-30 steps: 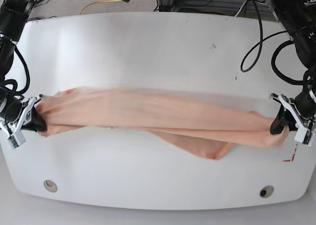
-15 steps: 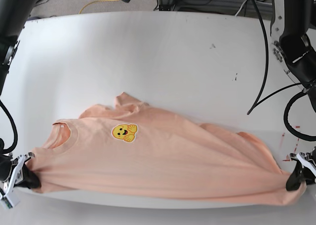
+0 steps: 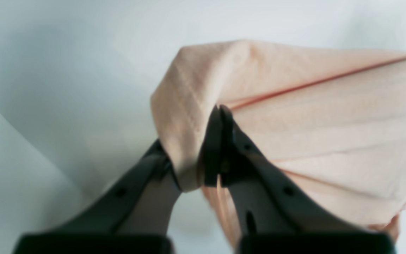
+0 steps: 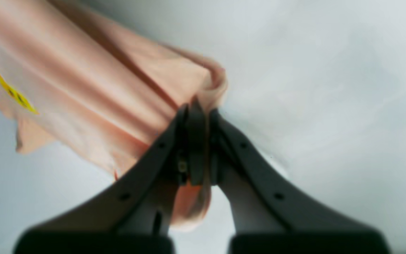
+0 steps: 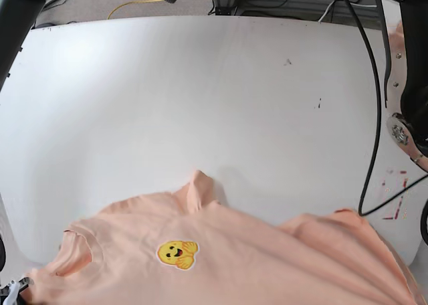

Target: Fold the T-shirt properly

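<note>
The peach-pink T-shirt (image 5: 267, 265) spreads across the bottom of the base view, chest side up, with its yellow face patch (image 5: 177, 254) showing and one sleeve (image 5: 197, 188) lying on the table. My left gripper (image 3: 219, 113) is shut on a folded corner of the T-shirt (image 3: 330, 123); only a sliver of it shows at the bottom left of the base view. My right gripper (image 4: 196, 109) is shut on the opposite corner of the T-shirt (image 4: 83, 88). It is out of the base view. The cloth hangs taut between the two grips.
The white table (image 5: 200, 84) stretches behind the shirt. Black cables (image 5: 374, 118) and an arm link (image 5: 408, 51) hang at the right. Red marks (image 5: 394, 191) sit near the table's right edge. Another dark arm link (image 5: 17, 11) stands at the top left.
Both grippers have drawn the shirt toward the near edge. It went from a stretched roll to an opened sheet with the patch facing up, and now sits lower in the base view.
</note>
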Robot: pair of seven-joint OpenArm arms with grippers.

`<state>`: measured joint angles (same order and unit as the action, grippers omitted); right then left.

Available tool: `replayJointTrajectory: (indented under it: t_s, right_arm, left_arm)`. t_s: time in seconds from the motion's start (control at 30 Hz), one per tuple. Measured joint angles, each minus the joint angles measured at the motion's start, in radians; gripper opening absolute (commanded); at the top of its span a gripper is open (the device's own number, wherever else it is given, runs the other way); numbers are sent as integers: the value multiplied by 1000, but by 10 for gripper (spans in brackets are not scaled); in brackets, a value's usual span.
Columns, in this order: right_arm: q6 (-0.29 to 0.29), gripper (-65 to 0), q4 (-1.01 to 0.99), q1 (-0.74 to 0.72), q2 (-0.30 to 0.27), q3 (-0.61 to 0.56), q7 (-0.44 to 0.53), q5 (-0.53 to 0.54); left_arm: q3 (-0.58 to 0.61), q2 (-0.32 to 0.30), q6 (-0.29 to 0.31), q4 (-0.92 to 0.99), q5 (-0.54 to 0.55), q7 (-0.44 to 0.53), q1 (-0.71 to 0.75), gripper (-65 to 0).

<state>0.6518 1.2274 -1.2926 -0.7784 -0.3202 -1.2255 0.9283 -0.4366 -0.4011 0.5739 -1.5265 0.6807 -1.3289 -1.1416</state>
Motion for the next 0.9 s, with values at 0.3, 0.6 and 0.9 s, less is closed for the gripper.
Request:
replayJointTrajectory:
  t_s: [0.3, 0.6, 0.9]
  right_arm:
    - [0, -650, -9, 29, 6, -106, -36, 68]
    - [2, -650, -4, 39, -100, 54, -14, 117]
    - [2, -650, 134, 434, -67, 319, -19, 113]
  left_arm:
    - [2, 6, -1, 51, -13, -29, -59, -650]
    - [7, 25, 4, -29, 24, -1, 217, -650]
    - [-3, 10, 2, -112, 66, 45, 503, -650]
